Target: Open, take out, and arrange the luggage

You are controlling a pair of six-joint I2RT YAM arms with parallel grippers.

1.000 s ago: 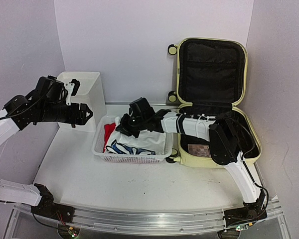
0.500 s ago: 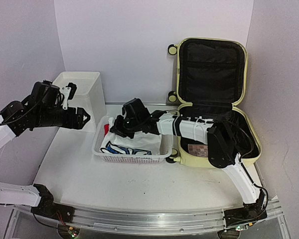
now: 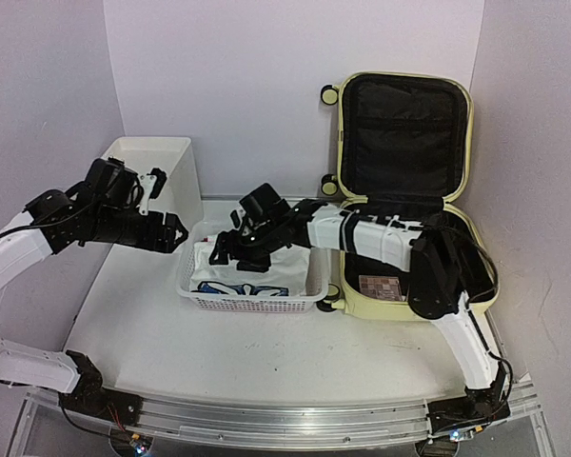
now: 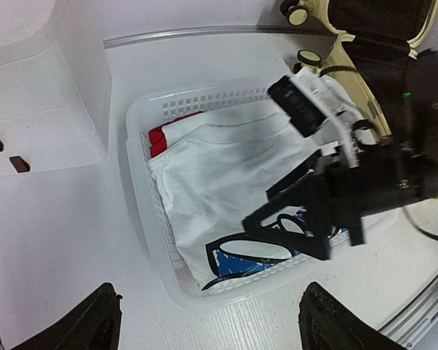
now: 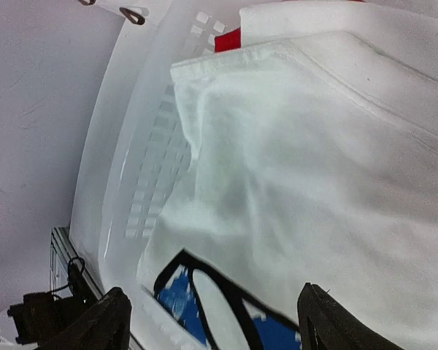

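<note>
- Lying open at 2 o'clock on the desk (image 3: 152, 343), the luggage (image 3: 385, 307) has its lower shell flat and its lid (image 3: 400, 124) upright against the back wall. The wheels (image 3: 329, 94) are on its 9 o'clock side.
- The right hand (image 5: 213, 317) hovers over the basket (image 3: 195, 286) at the middle of the desk. Its fingers are spread wide and grasp nothing, and the white shirt (image 4: 226, 175) lies just below.
- The left hand (image 4: 208, 321) hangs at the basket's 9 o'clock side, also spread and empty.
- The shell looks stiff and smooth, so it is probably slippery for two fingers. It is bulky, and it may roll on its wheels if pushed.
- The best hold is likely the thin rim of the lower shell or the lid's edge. The rounded corners offer little to pinch.
- A small checked thing (image 3: 376, 286) lies in the lower shell; I cannot tell what it is.
</note>
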